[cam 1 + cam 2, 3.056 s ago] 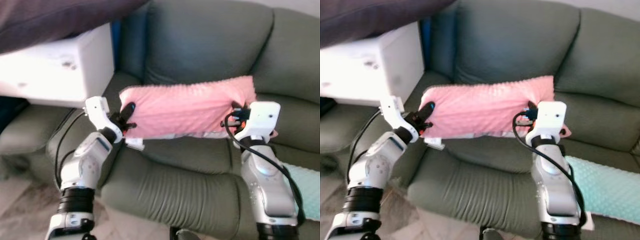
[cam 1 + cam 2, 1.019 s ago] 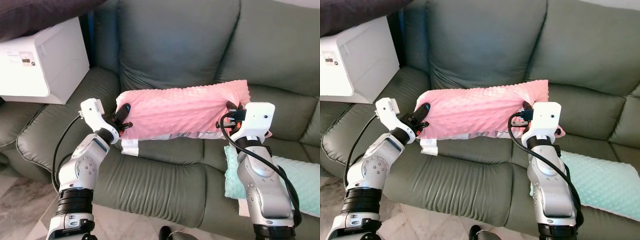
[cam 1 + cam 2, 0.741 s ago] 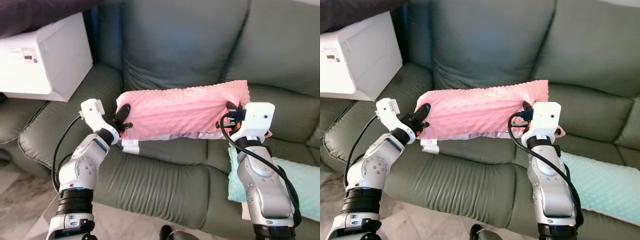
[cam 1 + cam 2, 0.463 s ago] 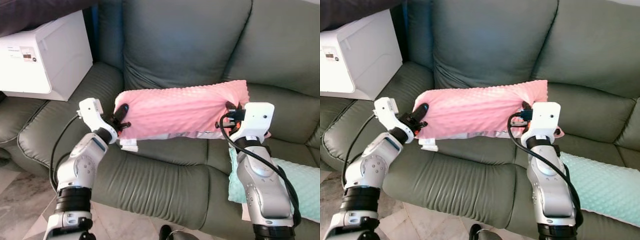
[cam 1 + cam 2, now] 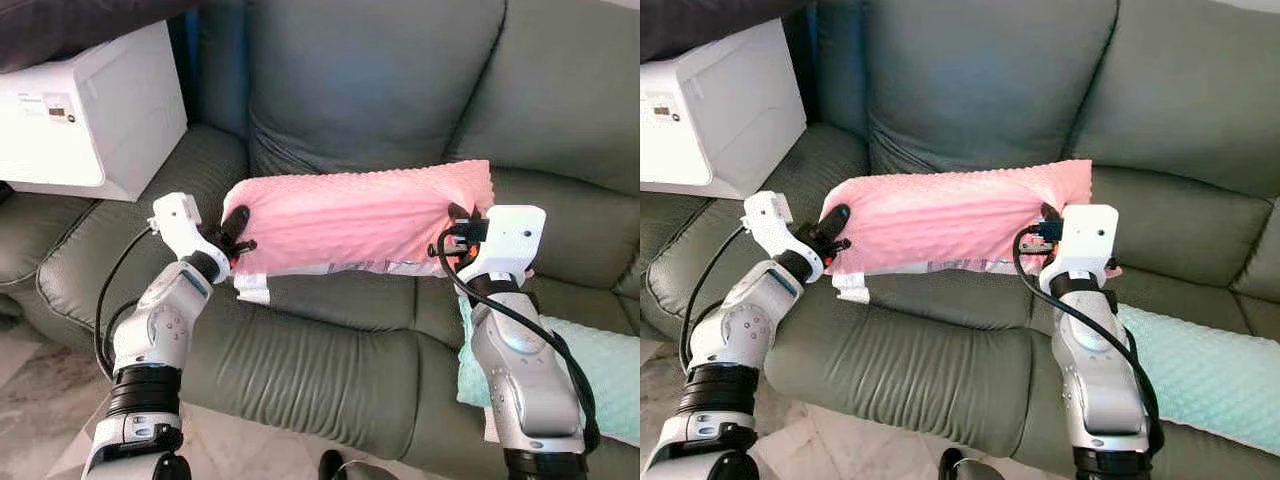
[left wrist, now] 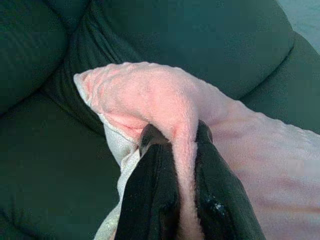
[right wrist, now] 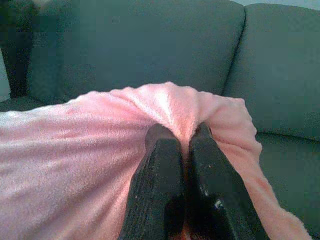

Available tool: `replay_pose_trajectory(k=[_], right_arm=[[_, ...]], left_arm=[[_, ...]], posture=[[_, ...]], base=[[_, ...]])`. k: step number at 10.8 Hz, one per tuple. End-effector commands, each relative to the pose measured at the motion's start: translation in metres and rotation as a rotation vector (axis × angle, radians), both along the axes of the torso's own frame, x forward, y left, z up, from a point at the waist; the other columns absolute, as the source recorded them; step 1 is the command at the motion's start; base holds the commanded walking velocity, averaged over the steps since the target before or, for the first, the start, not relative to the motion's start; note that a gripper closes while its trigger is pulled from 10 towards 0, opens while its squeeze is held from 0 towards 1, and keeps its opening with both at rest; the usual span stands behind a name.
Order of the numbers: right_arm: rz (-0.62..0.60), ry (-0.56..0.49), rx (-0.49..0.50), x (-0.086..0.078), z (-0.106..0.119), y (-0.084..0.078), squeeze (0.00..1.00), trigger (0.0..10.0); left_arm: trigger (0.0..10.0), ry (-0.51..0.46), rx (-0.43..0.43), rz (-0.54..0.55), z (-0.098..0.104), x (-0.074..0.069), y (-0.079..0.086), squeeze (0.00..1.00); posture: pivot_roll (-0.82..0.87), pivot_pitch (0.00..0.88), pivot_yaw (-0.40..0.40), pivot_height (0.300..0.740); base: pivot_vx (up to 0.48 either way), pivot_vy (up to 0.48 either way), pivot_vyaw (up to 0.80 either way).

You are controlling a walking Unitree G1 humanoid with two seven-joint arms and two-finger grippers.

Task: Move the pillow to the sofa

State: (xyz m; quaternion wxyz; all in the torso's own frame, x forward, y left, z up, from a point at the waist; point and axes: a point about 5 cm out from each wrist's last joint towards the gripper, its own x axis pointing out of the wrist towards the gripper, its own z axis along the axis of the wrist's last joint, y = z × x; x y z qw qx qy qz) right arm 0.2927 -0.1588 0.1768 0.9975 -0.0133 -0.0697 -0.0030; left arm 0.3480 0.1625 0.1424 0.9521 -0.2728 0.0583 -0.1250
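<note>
The robot is holding the pink pillow (image 5: 355, 220) up in the air with both arms. The pillow is hanging long and flat over the seat of the green sofa (image 5: 370, 90), and it does not look like it is touching the cushion yet.

The left gripper (image 5: 236, 232) is pinching one end of the pillow. In the left wrist view its two black fingers (image 6: 150, 195) are squeezing a fold of the pink cloth between them. The right gripper (image 5: 460, 222) is pinching the other end. In the right wrist view its fingers (image 7: 157, 190) are pressing close together with the soft cloth bunching up around the tips.

A white tag (image 5: 253, 289) is dangling under the pillow near the left gripper. A white box (image 5: 95, 115) is sitting on the sofa arm off to the robot's left. A light green pillow (image 5: 590, 375) is lying on the seat by the right arm.

It looks like the robot is at the putting-down step. The carrying seems to be mostly over, because the pillow is already above the sofa seat. Next, both arms probably need to be going down together, so the pillow is staying level and landing softly on the seat cushion. Then both grippers would need to be letting go and pulling back without dragging the cloth along. The green pillow is near the right end, so the pink one should be landing beside it, not on top of it
</note>
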Motion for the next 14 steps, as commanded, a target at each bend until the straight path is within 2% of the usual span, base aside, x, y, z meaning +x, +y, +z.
replay_pose_trajectory(k=[1, 8, 14], right_arm=[[-0.022, -0.020, 0.002, -0.002, 0.005, -0.005, 0.00, 10.0], [-0.029, -0.012, -0.001, -0.002, 0.004, -0.006, 0.00, 10.0], [-0.032, 0.010, -0.023, -0.001, 0.001, -0.005, 0.00, 10.0]], left_arm=[[10.0, -0.001, 0.022, 0.031, 0.003, 0.002, 0.009, 0.00], [10.0, 0.011, 0.035, -0.003, -0.001, -0.001, 0.001, 0.00], [10.0, -0.007, 0.035, -0.026, 0.000, -0.003, -0.003, 0.00]], posture=[[-0.14, 0.114, -0.061, 0.740], [-0.14, 0.120, -0.062, 0.740], [-0.13, 0.123, -0.066, 0.740]], base=[[0.000, 0.480, 0.00], [0.000, 0.461, 0.00], [0.000, 0.000, 0.00]])
